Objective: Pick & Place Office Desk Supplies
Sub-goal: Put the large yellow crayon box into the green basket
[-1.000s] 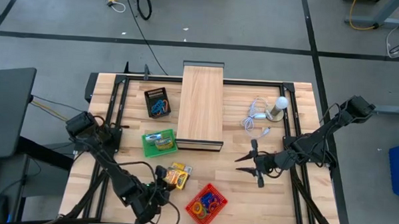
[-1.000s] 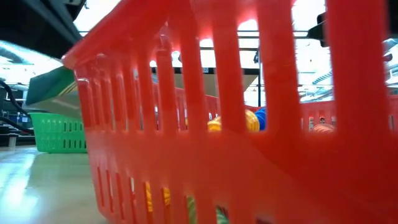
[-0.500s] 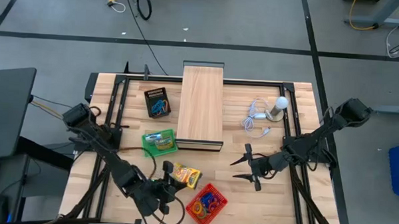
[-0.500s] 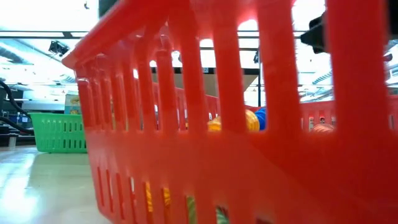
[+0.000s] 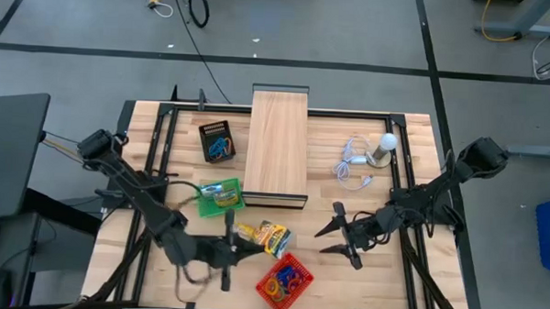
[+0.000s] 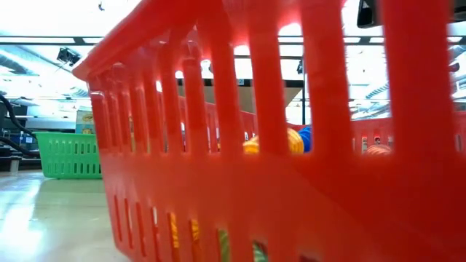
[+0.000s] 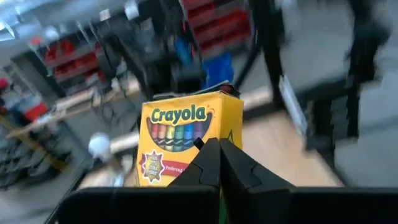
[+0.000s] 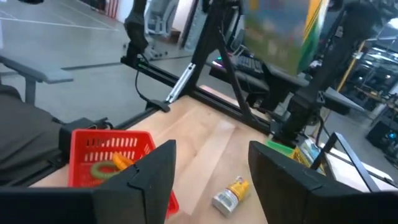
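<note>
My left gripper [image 5: 241, 246] is shut on a yellow-and-green crayon box [image 5: 270, 237], held above the table between the green basket and the red basket; the box also shows in the left wrist view [image 7: 186, 140]. My right gripper [image 5: 326, 240] is open and empty, to the right of the box, pointing at it. The red basket [image 5: 284, 281] holds several coloured loops [image 6: 273, 143]. A small yellow piece [image 8: 230, 193] lies on the table between the baskets. A black tray [image 5: 218, 141] at the far left holds more loops. My left gripper pinches the crayon box by its near end [image 7: 198, 148] between its two fingers. The fingers come level from the table's left. The box stands out past the fingertips, printed face toward the wrist camera, lifted clear of the table.
A green basket [image 5: 220, 197] with something in it stands left of the long pale wooden box [image 5: 277, 145]. A white bulb with a coiled cable [image 5: 371, 156] lies at the far right. Bare tabletop lies between the red basket and my right gripper.
My left gripper has swung from the table's near edge toward its right and far side, lifting the crayon box clear of the table and carrying it rightward. My right gripper has drifted a little toward the table's left and near edge, still open.
</note>
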